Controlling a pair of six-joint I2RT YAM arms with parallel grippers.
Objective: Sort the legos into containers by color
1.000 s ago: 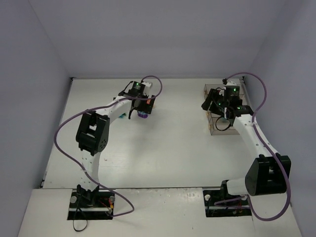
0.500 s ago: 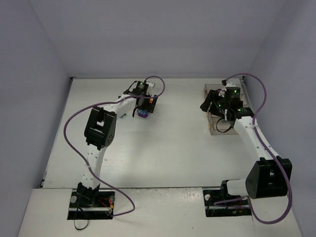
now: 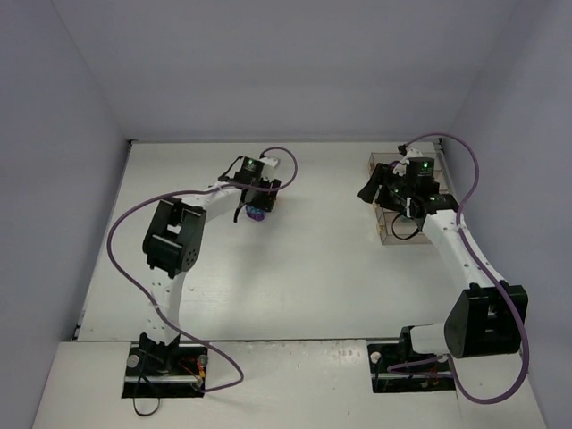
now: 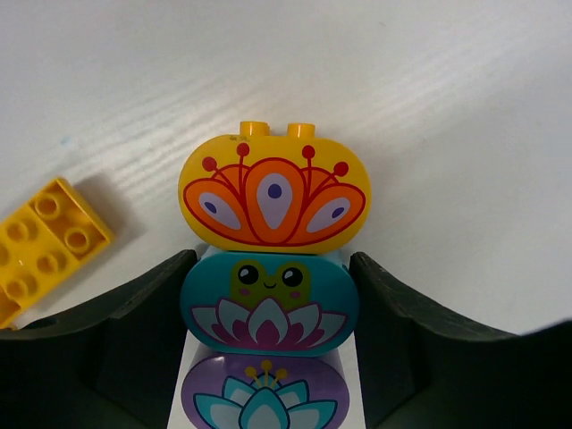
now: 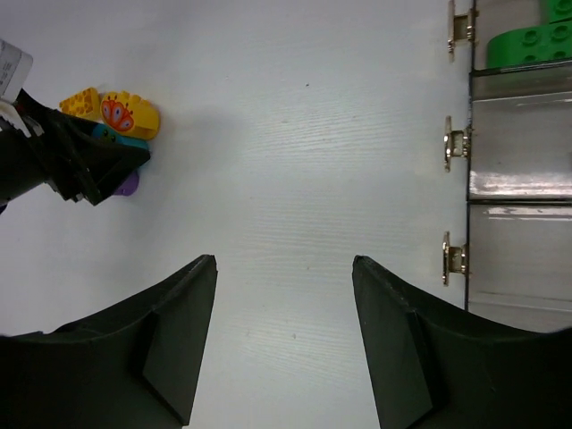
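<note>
Three rounded legos lie in a joined row: a yellow one point(image 4: 273, 197), a teal one with a frog face point(image 4: 268, 304) and a purple one point(image 4: 264, 398). My left gripper point(image 4: 273, 261) is shut on the teal lego, a finger against each of its sides. In the top view it sits at mid-table point(image 3: 255, 210) over the purple lego point(image 3: 257, 215). My right gripper point(image 5: 284, 261) is open with bare table between its fingers. It hovers point(image 3: 374, 190) beside the containers point(image 3: 390, 231). A green lego point(image 5: 527, 40) lies in one container point(image 5: 523, 134).
A flat yellow lego point(image 4: 45, 246) lies just left of the stack, near my left finger. The containers' metal clasps point(image 5: 454, 143) face the table's middle. Side walls stand close on the left and right.
My left gripper's fingers have come in from wide open onto the teal lego, and its wrist shifted slightly. The right arm has hardly moved.
</note>
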